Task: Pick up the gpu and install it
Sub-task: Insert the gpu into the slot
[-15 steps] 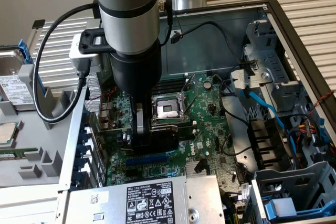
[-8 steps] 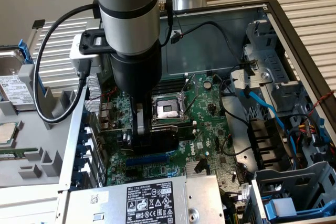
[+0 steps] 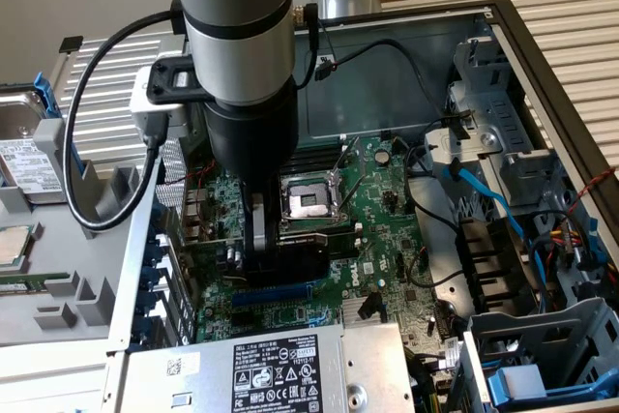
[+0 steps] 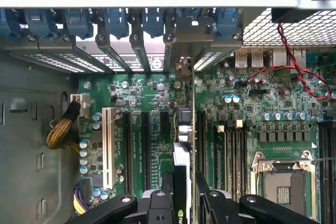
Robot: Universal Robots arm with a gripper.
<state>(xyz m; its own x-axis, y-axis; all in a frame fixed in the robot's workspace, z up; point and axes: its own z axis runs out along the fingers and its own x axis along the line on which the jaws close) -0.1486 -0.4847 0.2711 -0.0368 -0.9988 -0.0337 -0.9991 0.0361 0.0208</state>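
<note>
Gripper point(image 3: 276, 239) sits low over the motherboard point(image 3: 387, 210) inside the open PC case point(image 3: 542, 65), fingers clamped on the gpu point(image 3: 290, 260). Card is held on edge, upright, black shroud facing the exterior view's front, bottom edge just above the blue PCIe slot point(image 3: 276, 293). In the wrist view the gpu point(image 4: 182, 171) runs edge-on between the fingers point(image 4: 167, 182), lined up toward the rear bracket opening. Empty CPU socket point(image 3: 308, 202) just beside. Power supply point(image 3: 280, 369) near the front.

gpu point(image 3: 290, 263) half hidden behind gripper point(image 3: 259, 239)
</note>
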